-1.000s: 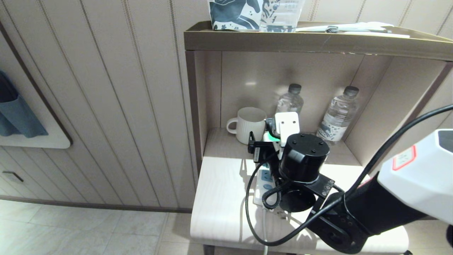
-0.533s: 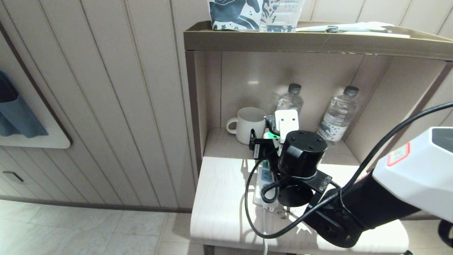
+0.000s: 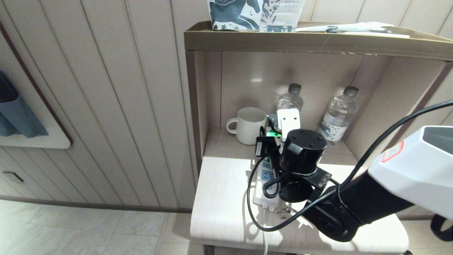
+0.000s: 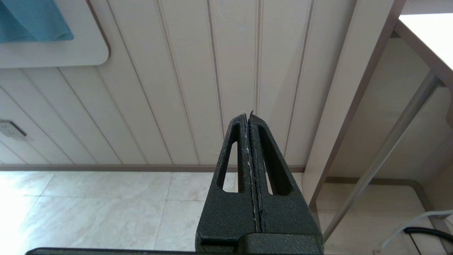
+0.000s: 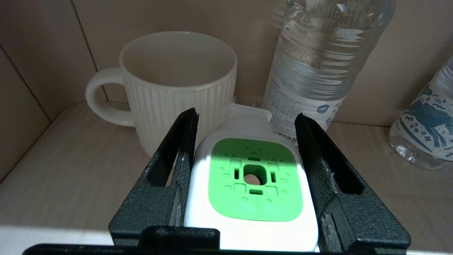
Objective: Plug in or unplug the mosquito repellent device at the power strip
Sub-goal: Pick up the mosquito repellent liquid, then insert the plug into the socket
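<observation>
Locked on the mosquito repellent device (image 5: 253,184) now, green-and-white top facing up the wrist, parked just in front of the mug (image 5: 177,92) and a touch to its bottle side. Bracketed by the right gripper (image 5: 246,116), jaws drawn in narrow with a pad (image 5: 182,173) against each white flank, so counted here as a hold on the device. Seated at the mug end of the power strip (image 3: 266,184), by the look of the head view; prongs hidden, so no telling whether fully home in a socket or loose on top.

To do this step well: squeeze firm and even on the two flat sides, not on the rounded corners. Pull or push dead straight along the prongs, no rocking toward the mug, no twist. Expect the light strip to lift off the surface (image 3: 223,198) on a pull, with nothing pinning it down, so go slow and short, then check for separation. Mind the mug's ribbed wall close beside the near finger, and the water bottle (image 5: 318,63) standing on the side of the device away from the mug; a sideways swing could knock either. Watch the arm's black cable looping over the strip on the mug's side, too.

Left gripper (image 4: 248,115) far from the mug, below the tabletop's level, pointed at the panelled wall, jaws pressed together on nothing, out of play.
</observation>
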